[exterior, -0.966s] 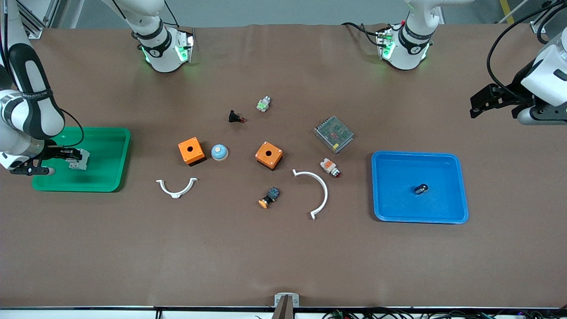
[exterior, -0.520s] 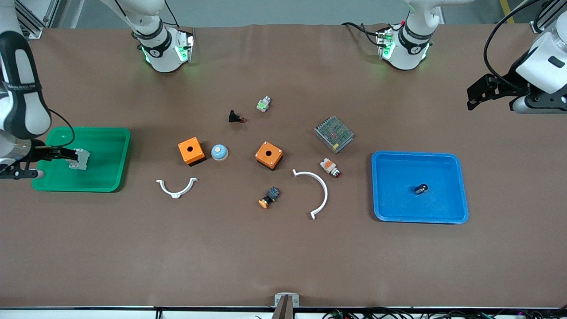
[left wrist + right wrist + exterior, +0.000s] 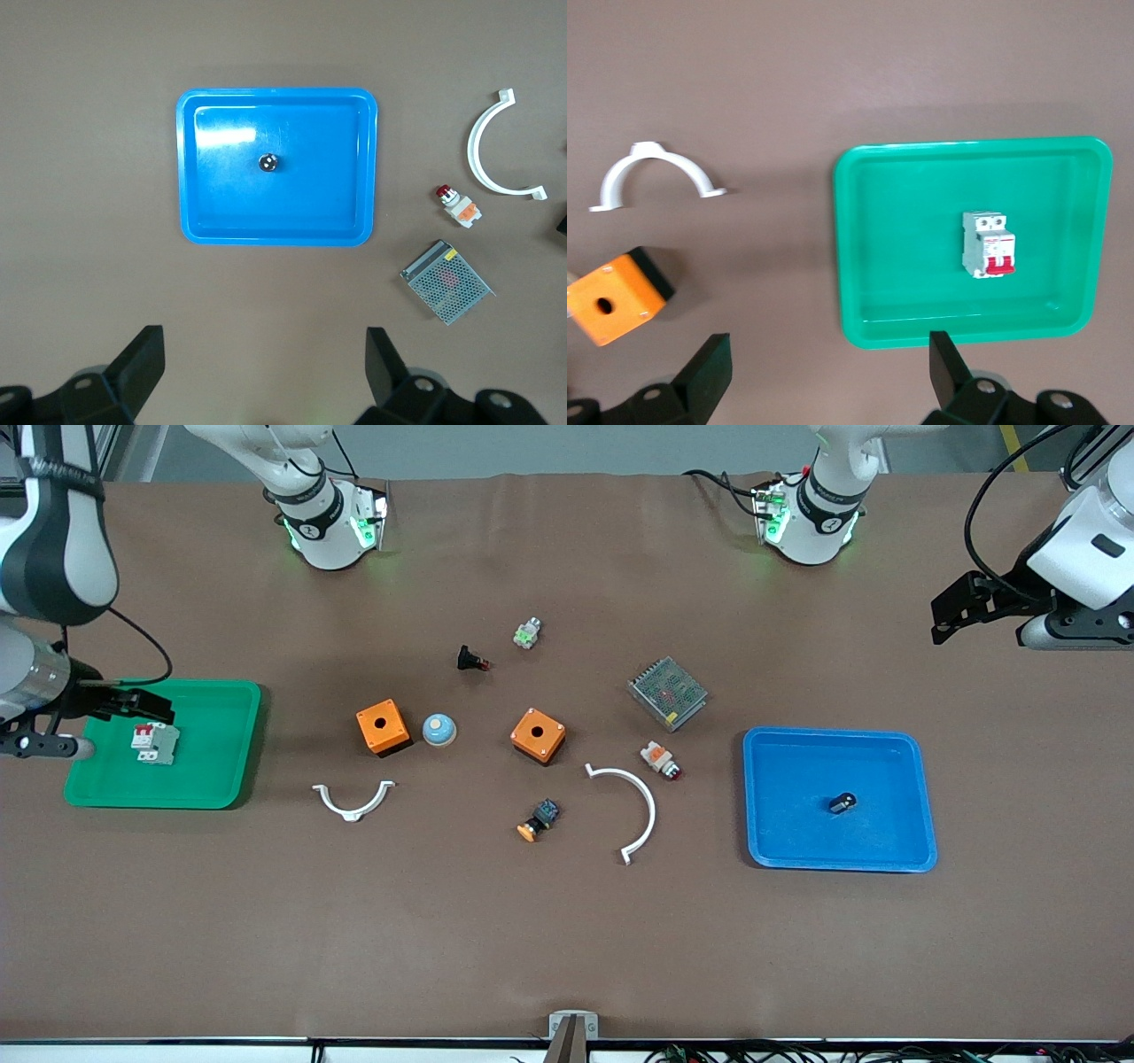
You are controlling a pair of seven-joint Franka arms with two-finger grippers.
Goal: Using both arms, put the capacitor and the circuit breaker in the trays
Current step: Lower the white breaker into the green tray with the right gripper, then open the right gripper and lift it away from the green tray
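Observation:
The capacitor (image 3: 842, 803), a tiny black cylinder with a silvery end, lies in the blue tray (image 3: 886, 850); it also shows in the left wrist view (image 3: 267, 162). The circuit breaker (image 3: 156, 742), white-grey with red levers, lies in the green tray (image 3: 213, 788); it also shows in the right wrist view (image 3: 988, 244). My right gripper (image 3: 133, 704) is open and empty, up over the green tray's edge toward the robots' bases. My left gripper (image 3: 961, 607) is open and empty, high over bare table at the left arm's end.
Between the trays lie two orange boxes (image 3: 383, 726) (image 3: 538, 735), a blue dome (image 3: 438, 730), two white curved clips (image 3: 353, 800) (image 3: 631, 808), a metal mesh unit (image 3: 667, 693), and several push-button pieces, one white-orange (image 3: 660, 759).
My right gripper has let go of the circuit breaker and risen away from it; the breaker now lies in the green tray. My left gripper has drifted slightly farther up and away.

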